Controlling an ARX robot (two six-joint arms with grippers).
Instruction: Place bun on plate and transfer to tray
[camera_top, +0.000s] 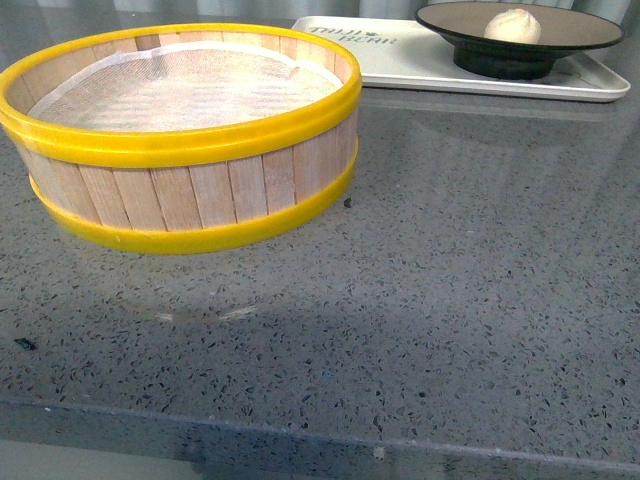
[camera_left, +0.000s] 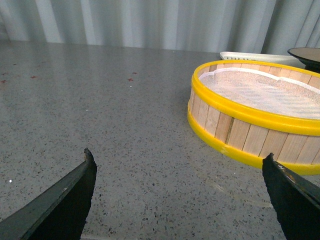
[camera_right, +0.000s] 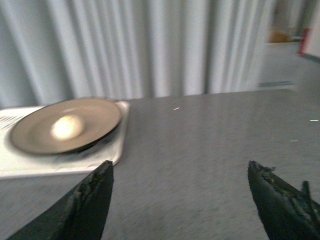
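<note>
Bun (camera_top: 512, 25) sits on your plate (camera_top: 580, 30), and the plate stands on the tray (camera_top: 400, 60). Your left pincer (camera_left: 177, 172) and right pincer (camera_right: 180, 187) both gape, holding nothing above the bench (camera_top: 450, 280).

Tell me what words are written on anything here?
The tray has dark printed lettering in two lines near its left corner, seen right way up and reading "TAIJI BEAR".
The plate, bun and steamer basket show no readable words.
</note>
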